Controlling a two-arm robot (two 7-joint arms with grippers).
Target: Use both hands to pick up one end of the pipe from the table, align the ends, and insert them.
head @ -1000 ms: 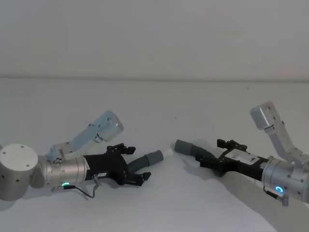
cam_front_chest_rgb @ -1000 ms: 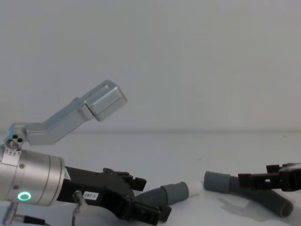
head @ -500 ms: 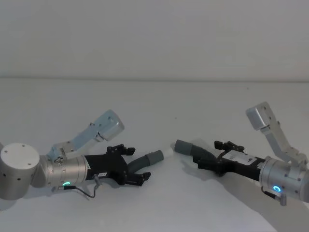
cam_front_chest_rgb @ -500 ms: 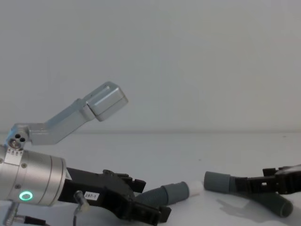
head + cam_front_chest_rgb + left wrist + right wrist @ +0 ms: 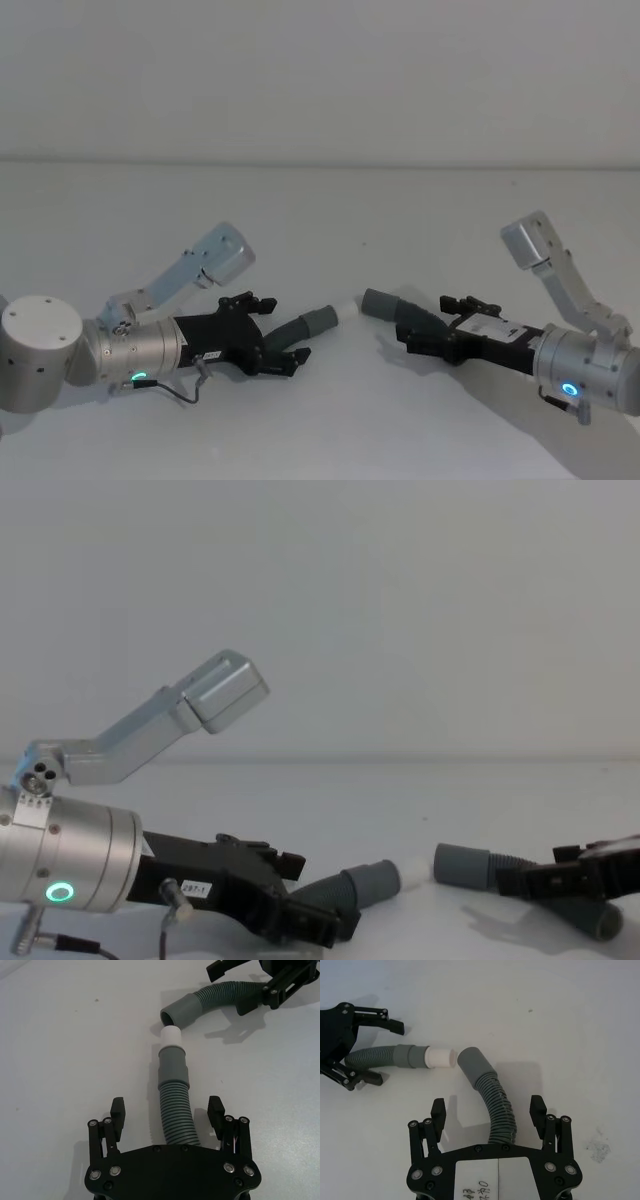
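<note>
My left gripper [image 5: 167, 1111] lies low over the table [image 5: 60, 1035]. Its fingers are spread wide on either side of the hose with the white tip [image 5: 175, 1105], clear of it and holding nothing. My right gripper [image 5: 488, 1109] is just as wide apart, straddling the second hose [image 5: 499, 1110] without clasping it. Both hoses rest on the table. The white tip [image 5: 440, 1057] sits just beside the mouth of the second hose's grey cuff [image 5: 471, 1061], outside it and at an angle.
</note>
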